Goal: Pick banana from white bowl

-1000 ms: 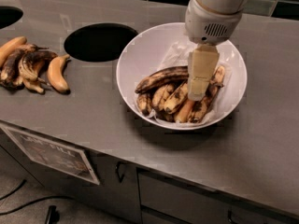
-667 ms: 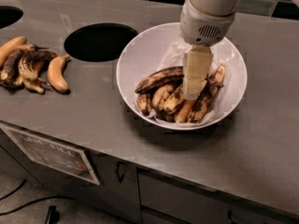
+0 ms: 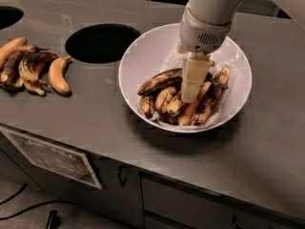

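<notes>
The white bowl [image 3: 135, 52] stands on the grey counter, right of centre. It holds a pile of several spotted bananas. The banana [image 3: 158, 81], long and blackish-brown, lies along the upper left of the pile. My gripper [image 3: 189, 97] reaches down from above into the bowl. Its cream-coloured tip is in the middle of the pile, just right of the dark banana's right end. That end is hidden behind the gripper. I cannot tell whether the tip touches the banana.
A round hole [image 3: 100, 43] opens in the counter left of the bowl. A second hole [image 3: 7, 16] is at the far left. Several more bananas [image 3: 33, 66] lie on the counter at the left. Cabinet doors [image 3: 119, 185] are below the counter's front edge.
My gripper has shifted a little to the left over the pile, closer to the dark banana. The bananas and the bowl have not moved.
</notes>
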`<state>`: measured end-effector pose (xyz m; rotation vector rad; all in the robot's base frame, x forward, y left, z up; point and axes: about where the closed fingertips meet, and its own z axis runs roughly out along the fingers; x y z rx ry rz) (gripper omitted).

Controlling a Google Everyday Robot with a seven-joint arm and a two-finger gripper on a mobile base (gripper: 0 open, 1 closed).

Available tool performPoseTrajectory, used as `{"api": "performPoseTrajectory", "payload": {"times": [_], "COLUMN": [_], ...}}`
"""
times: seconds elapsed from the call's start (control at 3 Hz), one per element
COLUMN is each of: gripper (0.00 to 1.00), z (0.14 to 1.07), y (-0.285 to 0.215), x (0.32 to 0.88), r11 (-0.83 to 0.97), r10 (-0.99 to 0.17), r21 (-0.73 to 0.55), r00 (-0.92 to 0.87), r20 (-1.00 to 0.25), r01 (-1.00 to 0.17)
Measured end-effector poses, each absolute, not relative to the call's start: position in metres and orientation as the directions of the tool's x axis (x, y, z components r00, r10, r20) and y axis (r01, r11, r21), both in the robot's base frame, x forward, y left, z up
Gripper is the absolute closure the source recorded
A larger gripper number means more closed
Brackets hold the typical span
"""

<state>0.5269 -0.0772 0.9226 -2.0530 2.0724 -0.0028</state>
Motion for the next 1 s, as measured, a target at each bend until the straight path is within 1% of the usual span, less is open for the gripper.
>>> {"api": "performPoseTrajectory", "payload": {"times": [0.33,1.0], "gripper": [0.19,0.19], "z": [0.9151,0.9133], "y": [-0.0791,-0.0788], "x": [0.5293,0.5305], "r11": [0.026,0.023], "r10": [-0.987,-0.987], "r21": [-0.140,-0.134], "r00": [-0.002,-0.001], "r20": [-0.163,-0.163], "r01": [-0.990,-0.991]}}
